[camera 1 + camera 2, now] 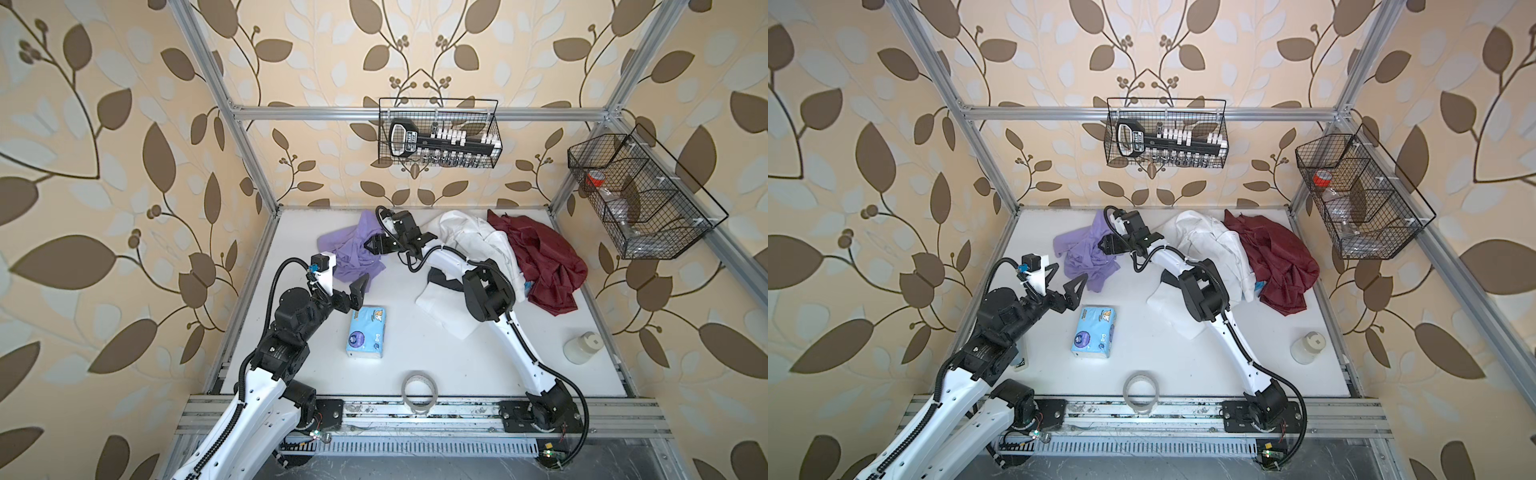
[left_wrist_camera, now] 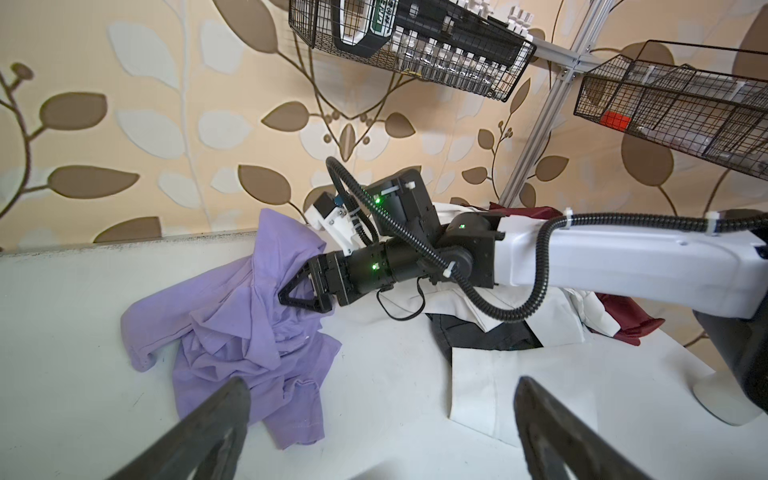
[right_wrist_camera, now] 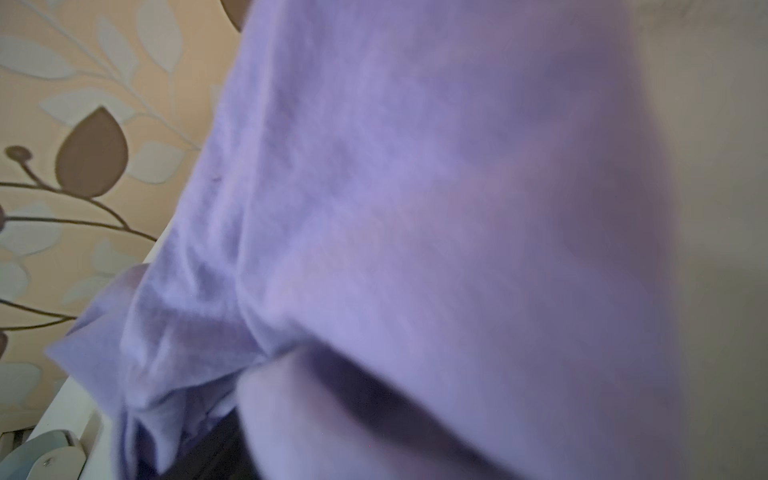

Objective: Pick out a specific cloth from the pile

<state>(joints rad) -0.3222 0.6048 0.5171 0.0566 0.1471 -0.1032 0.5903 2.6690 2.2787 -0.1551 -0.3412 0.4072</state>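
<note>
The lavender cloth [image 1: 353, 255] [image 1: 1086, 255] lies crumpled at the back left of the table, apart from the pile. The pile is a white garment [image 1: 478, 241] with a black patch [image 1: 442, 278] and a dark maroon cloth [image 1: 544, 257]. My right gripper [image 1: 371, 245] [image 2: 291, 286] reaches across into the lavender cloth. Its jaws stand apart, with a fold draped over the upper finger. Lavender fabric [image 3: 415, 208] fills the right wrist view. My left gripper [image 1: 1065, 279] [image 2: 382, 399] hovers open at the cloth's near edge, holding nothing.
A blue tissue pack [image 1: 365, 332] lies just in front of the left gripper. A tape roll [image 1: 419, 388] sits at the front edge and a white jar [image 1: 582, 347] at the right. Wire baskets hang on the back wall [image 1: 436, 133] and right wall [image 1: 640, 195].
</note>
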